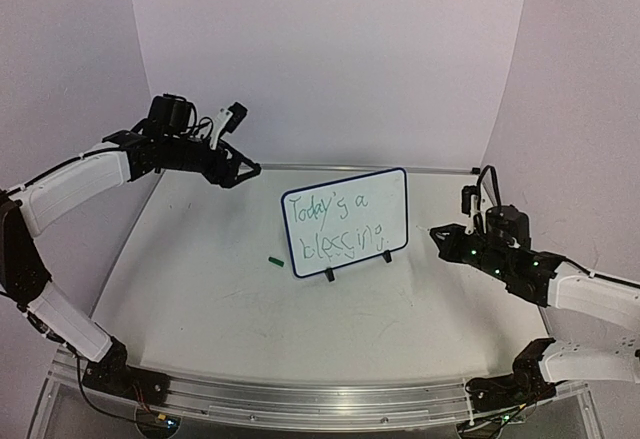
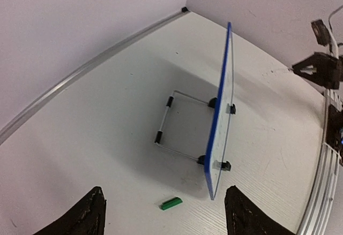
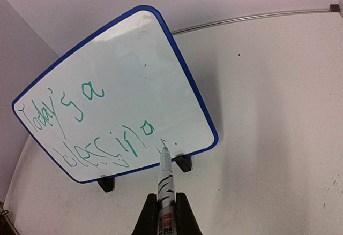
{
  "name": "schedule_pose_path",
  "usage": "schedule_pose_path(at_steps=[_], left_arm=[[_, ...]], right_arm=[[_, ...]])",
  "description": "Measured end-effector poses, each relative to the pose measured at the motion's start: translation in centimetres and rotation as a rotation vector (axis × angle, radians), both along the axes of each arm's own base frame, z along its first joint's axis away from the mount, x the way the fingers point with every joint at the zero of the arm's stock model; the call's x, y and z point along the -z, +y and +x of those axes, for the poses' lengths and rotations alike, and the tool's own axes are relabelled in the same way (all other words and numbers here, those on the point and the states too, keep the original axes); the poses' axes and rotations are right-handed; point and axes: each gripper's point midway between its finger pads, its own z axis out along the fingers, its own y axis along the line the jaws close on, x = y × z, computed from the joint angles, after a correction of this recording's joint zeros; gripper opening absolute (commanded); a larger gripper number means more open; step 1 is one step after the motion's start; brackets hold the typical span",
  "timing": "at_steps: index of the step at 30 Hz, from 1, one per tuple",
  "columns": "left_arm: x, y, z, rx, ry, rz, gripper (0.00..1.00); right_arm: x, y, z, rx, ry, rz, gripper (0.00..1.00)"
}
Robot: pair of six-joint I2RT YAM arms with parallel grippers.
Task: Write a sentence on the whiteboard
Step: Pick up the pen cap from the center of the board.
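The whiteboard (image 1: 388, 191) stands upright on black wire feet mid-table, blue-edged. The sentence (image 1: 335, 225) in green reads "Today's a blessing" in two lines. In the right wrist view the whiteboard (image 3: 139, 47) shows the sentence (image 3: 80, 122). My right gripper (image 3: 166, 216) is shut on a zebra-striped marker (image 3: 165, 184). Its tip is at the board's lower right corner; contact is unclear. From above, the right gripper (image 1: 445, 240) sits right of the board. My left gripper (image 1: 240, 145) hangs open and empty, high at the back left. The left gripper (image 2: 164, 191) looks down on the board's edge (image 2: 221, 112).
A small green cap (image 1: 275, 259) lies on the table left of the board, and the cap (image 2: 171, 203) shows between my left fingers far below. White walls close in the back and sides. A metal rail (image 1: 300, 399) runs along the near edge.
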Motion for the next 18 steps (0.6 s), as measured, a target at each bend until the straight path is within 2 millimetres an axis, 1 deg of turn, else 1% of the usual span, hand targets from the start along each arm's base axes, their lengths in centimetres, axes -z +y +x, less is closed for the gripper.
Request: schedule_pose_path(at_steps=[3, 4, 6, 8, 10, 12, 16, 18], left_arm=[[-2.2, 1.5, 1.7, -0.112, -0.009, -0.029, 0.75], [-2.5, 1.9, 2.1, -0.152, -0.002, -0.039, 0.75], [-2.4, 2.6, 2.6, -0.225, 0.032, -0.058, 0.73], [-1.3, 3.1, 2.9, -0.294, 0.085, -0.080, 0.68], [0.9, 3.5, 3.0, -0.351, 0.161, -0.092, 0.62], [3.7, 3.4, 3.4, -0.396, 0.256, -0.098, 0.55], [9.7, 2.4, 4.5, -0.446, 0.427, -0.107, 0.45], [12.4, 1.7, 4.9, -0.449, 0.505, -0.113, 0.41]], right_arm=[[0.0, 0.3, -0.2, -0.028, 0.005, -0.013, 0.00], [-0.1, 0.5, -0.3, -0.038, 0.006, -0.013, 0.00], [-0.2, 0.7, -0.4, -0.056, 0.007, -0.011, 0.00], [-0.1, 1.0, -0.6, -0.073, 0.012, -0.009, 0.00], [0.1, 1.2, -0.8, -0.088, 0.021, -0.008, 0.00], [0.2, 1.3, -0.9, -0.100, 0.028, -0.005, 0.00], [0.0, 1.6, -1.2, -0.120, 0.029, 0.004, 0.00], [-0.1, 1.7, -1.3, -0.124, 0.026, 0.008, 0.00]])
